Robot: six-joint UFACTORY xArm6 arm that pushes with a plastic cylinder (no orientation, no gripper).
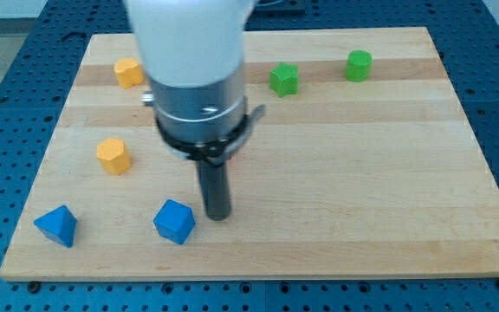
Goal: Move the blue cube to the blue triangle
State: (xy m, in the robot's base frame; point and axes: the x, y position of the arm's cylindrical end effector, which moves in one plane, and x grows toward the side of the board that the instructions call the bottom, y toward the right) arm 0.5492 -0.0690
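The blue cube (174,221) lies near the view's bottom, left of centre, on the wooden board (362,173). The blue triangle (56,225) lies at the bottom left, well apart from the cube. My tip (217,214) rests on the board just right of the blue cube, with a narrow gap or light contact; I cannot tell which. The white and black arm body above the rod hides part of the board's upper middle.
An orange block (113,155) sits at mid-left and another orange block (128,73) at the top left. A green star-like block (284,79) and a green cylinder-like block (359,65) sit along the top. A small red bit (235,156) peeks out beside the arm.
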